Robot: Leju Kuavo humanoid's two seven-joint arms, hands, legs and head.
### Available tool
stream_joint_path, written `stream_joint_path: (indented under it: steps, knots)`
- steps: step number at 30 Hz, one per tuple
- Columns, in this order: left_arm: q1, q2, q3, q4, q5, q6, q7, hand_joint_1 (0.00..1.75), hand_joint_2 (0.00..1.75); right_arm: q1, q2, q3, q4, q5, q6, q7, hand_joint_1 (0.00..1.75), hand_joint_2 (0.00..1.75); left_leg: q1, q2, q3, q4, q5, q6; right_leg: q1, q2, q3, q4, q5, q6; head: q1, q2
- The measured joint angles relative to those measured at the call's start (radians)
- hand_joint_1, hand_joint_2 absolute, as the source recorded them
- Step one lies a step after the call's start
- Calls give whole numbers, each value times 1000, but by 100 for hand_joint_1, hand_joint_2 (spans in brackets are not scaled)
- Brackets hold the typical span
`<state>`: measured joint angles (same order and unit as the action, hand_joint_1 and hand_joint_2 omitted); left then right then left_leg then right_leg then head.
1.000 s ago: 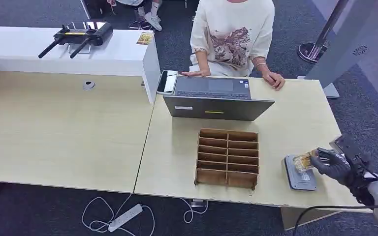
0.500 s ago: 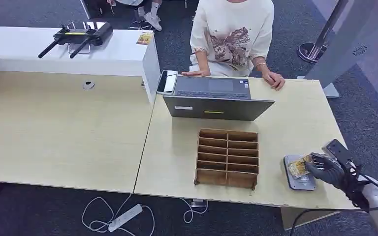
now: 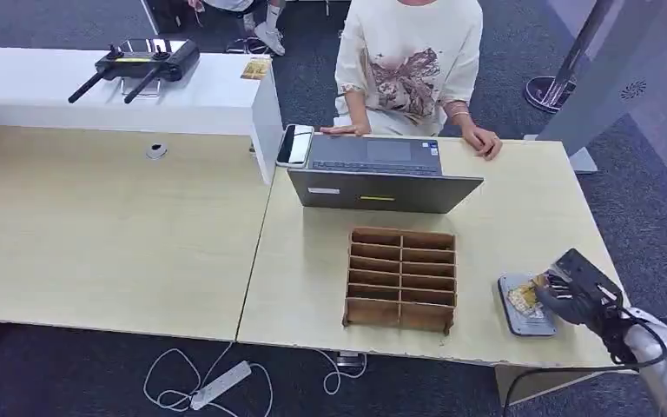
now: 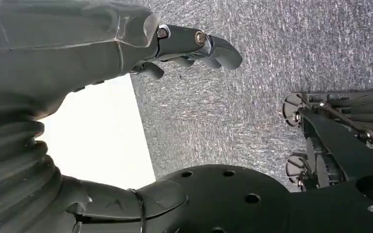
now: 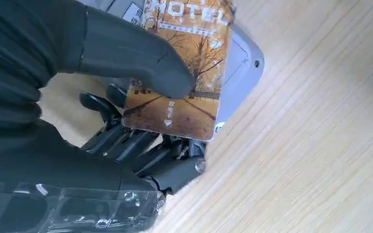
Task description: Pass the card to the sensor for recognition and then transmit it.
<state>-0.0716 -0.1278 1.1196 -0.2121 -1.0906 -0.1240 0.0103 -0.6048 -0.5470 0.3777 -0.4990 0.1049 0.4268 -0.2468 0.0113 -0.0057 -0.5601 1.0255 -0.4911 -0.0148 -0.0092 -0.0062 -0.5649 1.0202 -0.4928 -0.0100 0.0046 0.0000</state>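
Observation:
My right hand holds a hotel card with an autumn-tree picture over the grey sensor pad at the table's front right. In the right wrist view the thumb presses on top of the card and the fingers lie under it, with the grey sensor right behind. The card looks low over or touching the pad. My left hand hangs above grey carpet with its fingers apart and nothing in it.
A brown wooden slot rack stands left of the sensor. Behind it is a laptop, with a phone beside it, and a person sits across the table with both hands on its far edge. The table's right edge is close to my hand.
My right hand has lowered and drawn slightly toward the front edge, bringing the card down onto the sensor pad. The person and the table things have not moved.

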Motion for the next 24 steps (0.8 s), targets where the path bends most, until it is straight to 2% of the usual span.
stream_joint_path:
  steps: [11,24]
  knots:
    - [0,0,0,0,-1,1,1,0,175,-6,18,2,0,39,-50,17,175,175,0,0,1,0,0,1,0,0,2,0,1,0,0,0]
    - [0,0,0,0,-5,1,-4,0,175,-2,26,-7,2,23,-28,-16,175,175,0,1,2,0,1,1,0,1,2,0,1,1,0,0]
